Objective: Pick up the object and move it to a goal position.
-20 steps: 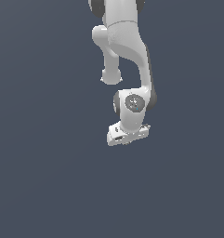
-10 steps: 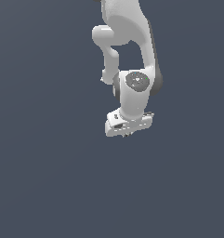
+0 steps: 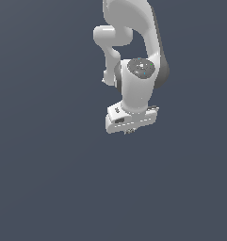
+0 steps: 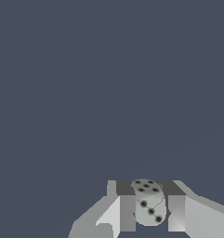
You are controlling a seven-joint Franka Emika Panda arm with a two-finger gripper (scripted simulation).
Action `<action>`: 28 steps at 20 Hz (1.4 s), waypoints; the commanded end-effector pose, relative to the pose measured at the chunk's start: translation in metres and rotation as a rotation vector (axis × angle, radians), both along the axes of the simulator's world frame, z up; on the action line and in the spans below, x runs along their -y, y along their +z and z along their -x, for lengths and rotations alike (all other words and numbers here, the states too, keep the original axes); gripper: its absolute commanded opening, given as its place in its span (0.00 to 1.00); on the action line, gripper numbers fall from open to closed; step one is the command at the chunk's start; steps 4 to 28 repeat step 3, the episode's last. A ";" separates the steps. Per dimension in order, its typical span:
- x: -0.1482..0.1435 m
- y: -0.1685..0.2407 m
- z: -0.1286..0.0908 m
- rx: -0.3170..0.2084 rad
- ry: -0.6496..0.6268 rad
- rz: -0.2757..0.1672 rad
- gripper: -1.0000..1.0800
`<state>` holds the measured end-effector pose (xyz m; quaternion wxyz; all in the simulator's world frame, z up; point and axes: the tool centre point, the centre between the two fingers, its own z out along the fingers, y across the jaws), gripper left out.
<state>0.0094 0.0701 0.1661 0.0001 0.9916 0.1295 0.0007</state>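
The die point(image 4: 149, 204) sits between the fingers point(image 4: 126, 213), pale grey with dark pips, and looks clamped from both sides. In the exterior view only a speck shows under the gripper point(image 3: 130, 131), which hangs off the arm point(image 3: 133, 47). You're in the carry step; no goal marker shows, so hold your grip and travel steadily.

the white arm point(image 3: 138, 70) hangs down over a plain dark grey-blue floor point(image 3: 49, 179). its gripper point(image 3: 130, 131) points downward, the fingertips barely showing beneath the hand, their spacing unclear.
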 end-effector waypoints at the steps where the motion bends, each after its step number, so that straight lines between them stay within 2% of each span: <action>1: 0.000 0.000 0.000 -0.002 0.000 0.000 0.00; 28: 0.000 -0.001 0.000 -0.002 0.000 0.000 0.00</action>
